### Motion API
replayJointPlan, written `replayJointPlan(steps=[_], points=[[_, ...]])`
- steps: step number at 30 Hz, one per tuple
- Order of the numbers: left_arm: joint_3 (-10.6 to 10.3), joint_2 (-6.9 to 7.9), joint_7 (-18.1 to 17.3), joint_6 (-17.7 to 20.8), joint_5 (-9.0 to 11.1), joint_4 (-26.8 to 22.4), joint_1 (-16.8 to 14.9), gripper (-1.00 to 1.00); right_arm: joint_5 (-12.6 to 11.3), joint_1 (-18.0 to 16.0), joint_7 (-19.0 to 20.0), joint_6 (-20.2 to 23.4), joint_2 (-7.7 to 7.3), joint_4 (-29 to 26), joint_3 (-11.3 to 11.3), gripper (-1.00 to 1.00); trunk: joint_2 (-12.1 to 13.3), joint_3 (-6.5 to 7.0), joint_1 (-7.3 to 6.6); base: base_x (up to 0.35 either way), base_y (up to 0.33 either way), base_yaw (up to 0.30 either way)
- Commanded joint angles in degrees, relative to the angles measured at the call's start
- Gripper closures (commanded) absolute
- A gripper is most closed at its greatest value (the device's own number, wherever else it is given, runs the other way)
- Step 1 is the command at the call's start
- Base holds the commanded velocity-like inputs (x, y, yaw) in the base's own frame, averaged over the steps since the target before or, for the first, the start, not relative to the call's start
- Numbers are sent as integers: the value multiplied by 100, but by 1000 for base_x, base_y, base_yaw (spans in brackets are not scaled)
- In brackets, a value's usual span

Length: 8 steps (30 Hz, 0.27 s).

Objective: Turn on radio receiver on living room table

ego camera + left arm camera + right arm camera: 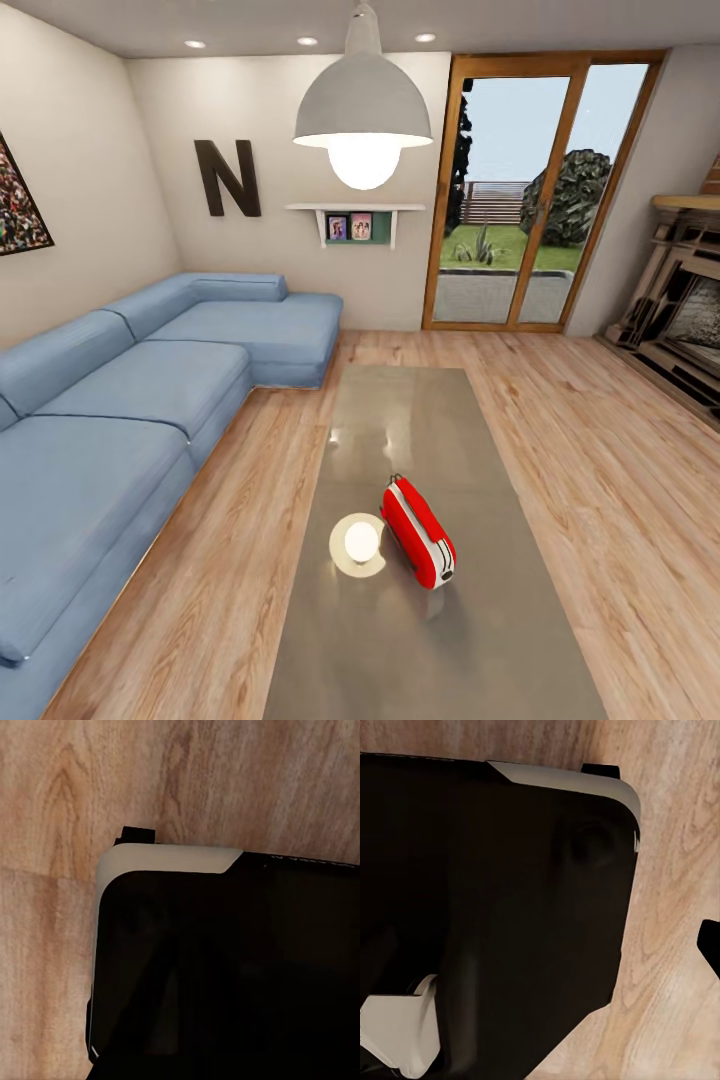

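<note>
From the head camera I look down the long glossy grey-brown table [430, 640], which runs away from me over the light wood plank floor [620, 480]. The radio receiver [417, 531] sits on the near half of the tabletop, close to the middle of its width: a small bright red rounded box standing on edge, white stripes along its narrow side, a thin wire handle at its far end. Just beside it on the glass lies the round white reflection [358, 543] of the pendant lamp [363, 110]. A blue sectional sofa [120, 420] lines the left wall under a dark letter N [228, 178]; glass doors [530, 190] and a fireplace [680, 290] stand farther off. My left wrist camera shows a dark robot body panel [225, 975] with a pale edge above plank floor. My right wrist camera shows a similar dark panel [495, 907] over floor. I cannot tell whether either gripper is released or clenched.
</note>
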Motion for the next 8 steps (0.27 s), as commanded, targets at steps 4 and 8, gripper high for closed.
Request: replayJointPlan(steps=[4,8], points=[[0,0,0,0,0,0,0,100,0,0,0,0,-4,0,-2,-100,0,0,0,0,0,0],[5,0,0,0,0,0,0,100,0,0,0,0,-4,0,0,-100,0,0,0,0,0,0]])
